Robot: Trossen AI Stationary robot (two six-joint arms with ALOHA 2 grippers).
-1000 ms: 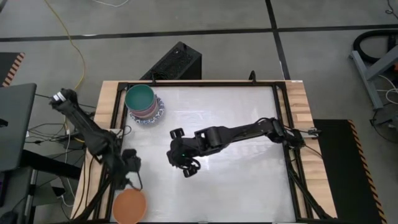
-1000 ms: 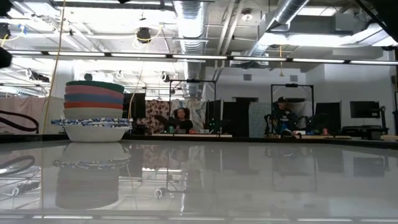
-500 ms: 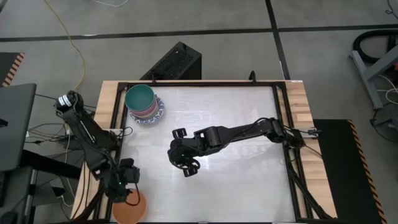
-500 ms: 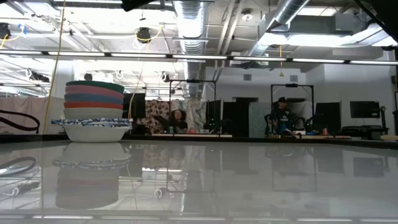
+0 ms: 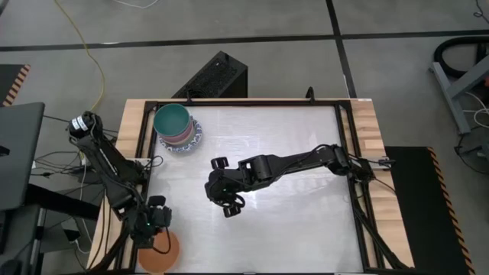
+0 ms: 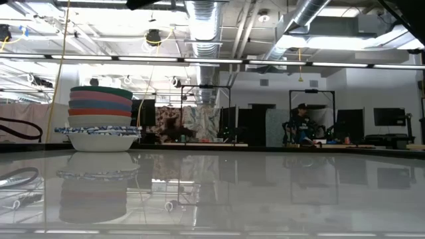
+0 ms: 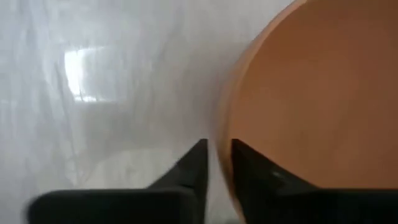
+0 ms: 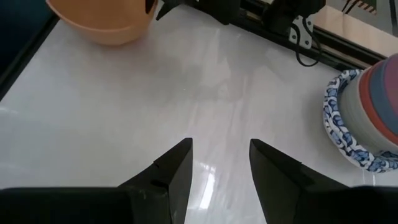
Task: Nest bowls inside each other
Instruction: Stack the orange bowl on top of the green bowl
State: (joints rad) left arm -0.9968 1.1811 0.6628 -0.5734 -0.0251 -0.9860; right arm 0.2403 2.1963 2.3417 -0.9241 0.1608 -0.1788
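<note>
My left gripper (image 7: 216,163) pinched the orange bowl (image 5: 162,253) rim at the table's near-left corner | stack (image 5: 175,126) lay far-left, well apart | right gripper (image 8: 219,163) open mid-table

Stacked bowls (image 5: 176,127), lone orange bowl (image 5: 162,254)

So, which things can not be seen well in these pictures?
- Orange bowl: high view, the left gripper covers part of it; left wrist view cuts it at the edge.
- Lower bowls in the stack: low view shows only rims; high view shows the green bowl and only edges of those below.
- Right gripper: empty above the table.
</note>
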